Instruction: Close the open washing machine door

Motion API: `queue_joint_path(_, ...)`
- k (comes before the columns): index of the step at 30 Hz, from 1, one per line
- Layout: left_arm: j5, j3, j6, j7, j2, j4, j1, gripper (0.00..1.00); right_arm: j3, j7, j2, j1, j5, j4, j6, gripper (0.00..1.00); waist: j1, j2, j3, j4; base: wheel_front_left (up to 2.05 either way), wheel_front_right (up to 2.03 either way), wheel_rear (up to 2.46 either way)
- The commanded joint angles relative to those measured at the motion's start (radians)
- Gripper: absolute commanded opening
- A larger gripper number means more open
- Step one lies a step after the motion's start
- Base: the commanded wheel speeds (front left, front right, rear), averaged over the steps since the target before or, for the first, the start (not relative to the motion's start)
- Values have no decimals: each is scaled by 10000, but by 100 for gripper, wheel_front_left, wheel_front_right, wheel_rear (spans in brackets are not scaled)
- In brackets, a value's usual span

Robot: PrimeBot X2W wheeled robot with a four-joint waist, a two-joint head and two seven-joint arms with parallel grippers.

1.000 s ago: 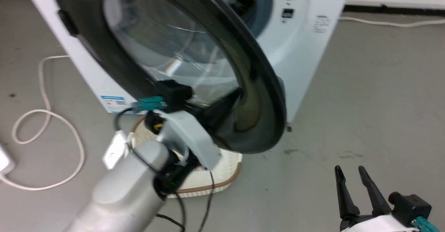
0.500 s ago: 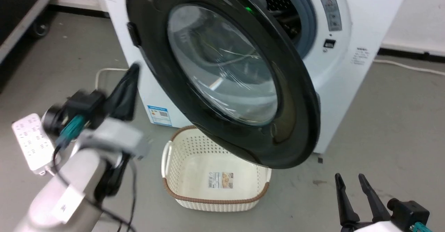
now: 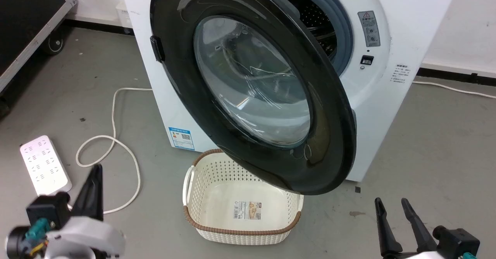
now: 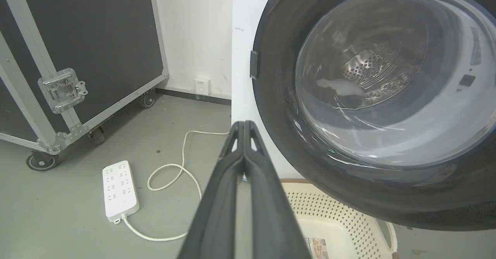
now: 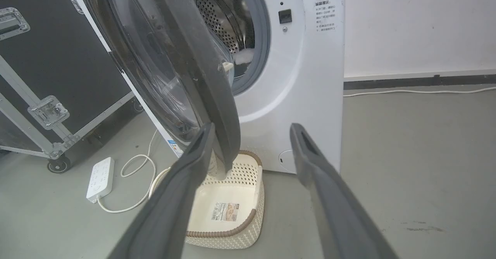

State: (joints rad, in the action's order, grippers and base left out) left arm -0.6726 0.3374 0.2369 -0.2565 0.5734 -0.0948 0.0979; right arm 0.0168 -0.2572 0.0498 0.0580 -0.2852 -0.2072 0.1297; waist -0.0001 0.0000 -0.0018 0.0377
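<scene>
The washing machine [image 3: 391,107] is a big white front-loader with a steel drum [image 5: 221,14] behind a grey gasket. The washing machine door [image 3: 252,84], with its black glossy rim and bulging glass, stands partly open, swung out over the floor. My left gripper [image 3: 97,170] is low at the left, well clear of the door and shut on nothing; in the left wrist view its fingers [image 4: 244,125] press together, pointing towards the door's rim [image 4: 279,107]. My right gripper [image 3: 391,202] is open at the lower right. In the right wrist view it [image 5: 252,129] faces the door's edge [image 5: 209,65].
A cream laundry basket [image 3: 201,220] sits on the floor under the door. A white power strip [image 3: 44,166] and its looped cable [image 3: 116,142] lie to the left. A black wheeled flight case [image 3: 27,14] stands at the far left. Bare grey floor lies to the right.
My left arm has drawn back from the door's face, down to the lower left. The head camera has shifted, showing more of the machine. The right gripper has stayed put.
</scene>
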Motion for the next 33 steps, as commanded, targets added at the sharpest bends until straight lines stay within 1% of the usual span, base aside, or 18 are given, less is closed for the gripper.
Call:
queue_joint_path(1,-26,-33,-60,-52,-94,8,-149,0,11,-45,4,148,32,50,10,100,1,0,-8,-14,0,0,0)
queue_joint_path(4,5,-174,-229,-52,-234,-36,-348,0,24,-45,4,182,13,41,10,100,1,0,-29,-56,0,0,0)
queue_joint_path(5,43,-215,-261,-52,-286,-26,-379,7,20,-45,4,188,13,39,10,100,1,0,-36,-68,0,0,0)
queue_joint_path(6,90,-258,-288,-52,-331,-1,-409,52,5,-45,4,194,12,50,10,100,1,0,-44,-86,0,0,0)
queue_joint_path(7,129,-303,-317,-52,-367,20,-446,100,-10,-45,4,196,8,84,10,100,1,0,-54,-108,0,0,0)
queue_joint_path(11,378,-430,-438,-52,-424,116,-561,100,-107,-45,4,164,42,297,10,100,1,0,-48,-168,0,0,0)
queue_joint_path(15,646,-493,-424,-52,-485,304,-667,100,-106,-45,4,79,271,712,10,100,1,0,-33,-188,0,0,0)
queue_joint_path(16,702,-503,-423,-52,-494,352,-689,100,-69,-45,4,44,377,830,10,58,1,0,-24,-180,0,0,0)
queue_joint_path(17,745,-515,-421,-52,-509,394,-708,100,-6,-45,4,-5,504,996,10,14,1,0,-16,-169,0,0,0)
queue_joint_path(18,781,-525,-420,-52,-532,437,-728,100,122,-45,4,-45,591,1149,10,0,1,0,-6,-149,0,0,0)
queue_joint_path(23,852,-590,-445,-53,-690,592,-811,100,1123,101,4,-469,734,1676,10,0,1,0,164,-36,0,0,0)
queue_joint_path(27,865,-688,-504,-53,-785,665,-831,100,1891,514,4,-1126,638,1481,10,0,1,0,415,23,0,0,0)
queue_joint_path(29,897,-722,-574,-53,-805,685,-772,100,1936,645,4,-1543,685,1090,10,0,1,0,588,84,0,0,0)
queue_joint_path(33,919,-779,-770,-53,-855,633,-611,100,1457,620,4,-2336,666,79,10,0,1,0,877,225,0,0,0)
